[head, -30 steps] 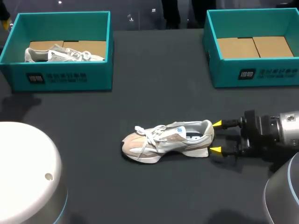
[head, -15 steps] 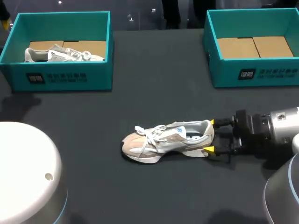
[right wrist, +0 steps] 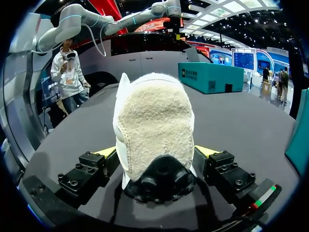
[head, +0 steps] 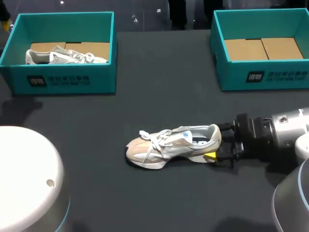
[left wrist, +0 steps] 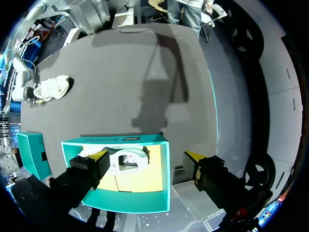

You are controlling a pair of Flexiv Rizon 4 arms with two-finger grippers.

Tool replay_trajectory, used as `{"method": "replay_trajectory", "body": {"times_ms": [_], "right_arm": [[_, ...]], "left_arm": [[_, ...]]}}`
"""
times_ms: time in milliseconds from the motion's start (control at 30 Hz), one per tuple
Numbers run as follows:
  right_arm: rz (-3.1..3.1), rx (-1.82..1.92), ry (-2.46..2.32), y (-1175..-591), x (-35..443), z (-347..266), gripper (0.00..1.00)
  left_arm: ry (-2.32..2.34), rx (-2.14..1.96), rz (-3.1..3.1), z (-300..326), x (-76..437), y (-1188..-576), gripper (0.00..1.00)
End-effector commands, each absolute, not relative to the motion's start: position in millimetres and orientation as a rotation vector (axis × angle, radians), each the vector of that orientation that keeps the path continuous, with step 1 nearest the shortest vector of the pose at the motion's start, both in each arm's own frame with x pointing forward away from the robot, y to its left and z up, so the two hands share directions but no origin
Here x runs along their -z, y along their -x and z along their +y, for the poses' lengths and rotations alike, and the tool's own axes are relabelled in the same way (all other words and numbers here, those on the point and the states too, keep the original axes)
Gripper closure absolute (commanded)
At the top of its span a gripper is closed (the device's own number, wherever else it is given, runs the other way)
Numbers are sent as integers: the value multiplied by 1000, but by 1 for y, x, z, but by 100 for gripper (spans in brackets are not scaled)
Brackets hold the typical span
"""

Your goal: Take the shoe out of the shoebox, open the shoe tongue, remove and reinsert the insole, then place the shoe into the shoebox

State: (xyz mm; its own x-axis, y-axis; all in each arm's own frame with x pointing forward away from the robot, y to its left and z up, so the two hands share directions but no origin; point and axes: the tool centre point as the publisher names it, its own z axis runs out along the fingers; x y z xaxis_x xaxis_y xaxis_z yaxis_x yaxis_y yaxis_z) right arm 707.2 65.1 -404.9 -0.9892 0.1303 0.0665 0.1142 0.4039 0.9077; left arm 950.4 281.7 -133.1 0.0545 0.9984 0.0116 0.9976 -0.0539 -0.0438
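Observation:
A beige and white shoe (head: 174,145) lies on its sole in the middle of the dark table, toe to the left. My right gripper (head: 215,141) is open at its heel, one finger on each side. In the right wrist view the fuzzy heel (right wrist: 154,125) fills the space between the fingers (right wrist: 104,155), which stand a little off it. My left gripper (left wrist: 146,157) hangs open high above the left teal shoebox (left wrist: 159,193), which holds a second shoe (left wrist: 126,161). The left gripper is out of the head view.
The left teal shoebox (head: 63,77) stands at the back left with a grey shoe (head: 65,55) in it. Another teal shoebox (head: 263,72) at the back right shows only its cardboard bottom. White rounded robot housings (head: 29,179) fill the near corners.
My right gripper has slid left toward the shoe, so its fingers now straddle the heel instead of standing behind it. The shoe and the left arm have not moved.

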Motion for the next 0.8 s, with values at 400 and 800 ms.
{"method": "replay_trajectory", "body": {"times_ms": [400,800], "right_arm": [[2631,-1704,-217,-710,412,73,0],[2639,-1695,-188,-708,413,77,100]], "left_arm": [[2253,-30,-2131,282,133,-950,0],[2253,-30,-2131,282,133,-950,0]]}}
